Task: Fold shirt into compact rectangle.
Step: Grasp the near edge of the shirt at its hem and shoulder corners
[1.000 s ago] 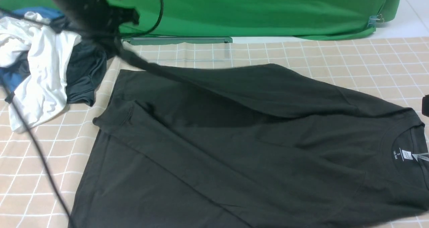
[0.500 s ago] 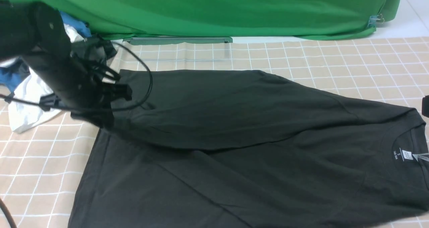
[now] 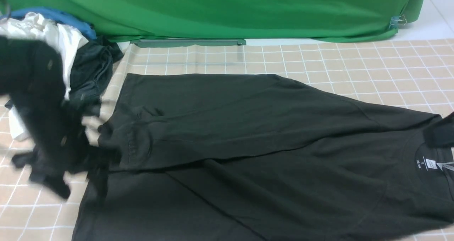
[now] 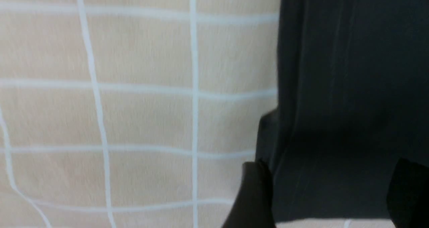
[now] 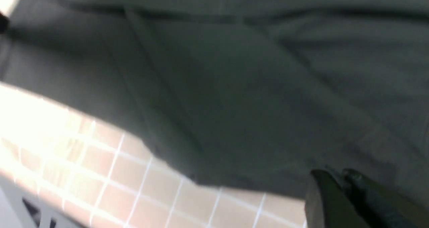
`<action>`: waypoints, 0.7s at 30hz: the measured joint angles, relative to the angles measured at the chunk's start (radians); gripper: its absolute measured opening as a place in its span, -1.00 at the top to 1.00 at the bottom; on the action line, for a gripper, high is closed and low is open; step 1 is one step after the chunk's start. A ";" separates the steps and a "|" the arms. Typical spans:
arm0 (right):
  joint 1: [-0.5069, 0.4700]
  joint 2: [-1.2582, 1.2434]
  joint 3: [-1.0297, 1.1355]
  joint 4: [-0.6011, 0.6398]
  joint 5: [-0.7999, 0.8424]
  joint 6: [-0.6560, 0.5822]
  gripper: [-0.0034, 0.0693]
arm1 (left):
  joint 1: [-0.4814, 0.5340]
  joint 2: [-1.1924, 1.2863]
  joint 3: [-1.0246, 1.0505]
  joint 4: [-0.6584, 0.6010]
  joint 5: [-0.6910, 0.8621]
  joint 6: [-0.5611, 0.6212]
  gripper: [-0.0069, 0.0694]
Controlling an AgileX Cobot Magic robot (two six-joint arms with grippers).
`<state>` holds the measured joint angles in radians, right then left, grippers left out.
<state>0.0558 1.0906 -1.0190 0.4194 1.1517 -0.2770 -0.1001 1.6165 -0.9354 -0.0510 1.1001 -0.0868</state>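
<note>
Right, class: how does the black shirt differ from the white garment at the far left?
The black shirt lies spread almost flat on the checked tablecloth; the white garment sits crumpled in a heap. The black shirt covers far more of that tablecloth than the white garment does. Both are soft clothing.

The shirt (image 3: pixel 248 127) is seen as matt black cloth, soft and lightly creased. The checked table cover (image 3: pixel 354 63) is read as soft, matt cloth. The green backdrop (image 3: pixel 248 10) is matt cloth. Slight sheen is noted on the dark grey garment (image 3: pixel 92 71).
</note>
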 joint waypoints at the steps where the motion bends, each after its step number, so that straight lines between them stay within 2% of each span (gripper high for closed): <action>1: 0.000 0.005 0.000 0.000 0.001 -0.003 0.66 | 0.000 -0.011 0.020 0.000 -0.004 -0.005 -0.46; 7: 0.025 0.041 0.000 -0.005 -0.010 -0.025 0.66 | 0.000 -0.094 0.238 -0.019 -0.176 -0.016 -0.46; 13: 0.111 0.043 0.000 -0.006 -0.063 -0.034 0.66 | 0.000 -0.094 0.303 -0.054 -0.284 -0.004 -0.42; 16: 0.143 0.043 0.000 -0.006 -0.061 -0.034 0.65 | 0.000 -0.090 0.303 -0.053 -0.285 0.003 -0.22; 18: 0.161 0.045 0.000 -0.006 -0.043 -0.034 0.64 | 0.000 -0.090 0.303 -0.053 -0.286 0.019 0.00; 19: 0.174 0.047 -0.001 -0.013 -0.019 -0.034 0.64 | 0.000 -0.090 0.299 -0.057 -0.286 0.023 0.26; 21: 0.204 0.068 -0.001 -0.050 0.034 -0.034 0.63 | 0.000 -0.090 0.290 -0.070 -0.279 0.038 0.59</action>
<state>0.2602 1.1581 -1.0201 0.3689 1.1855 -0.3111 -0.1001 1.5262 -0.6451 -0.1215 0.8213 -0.0488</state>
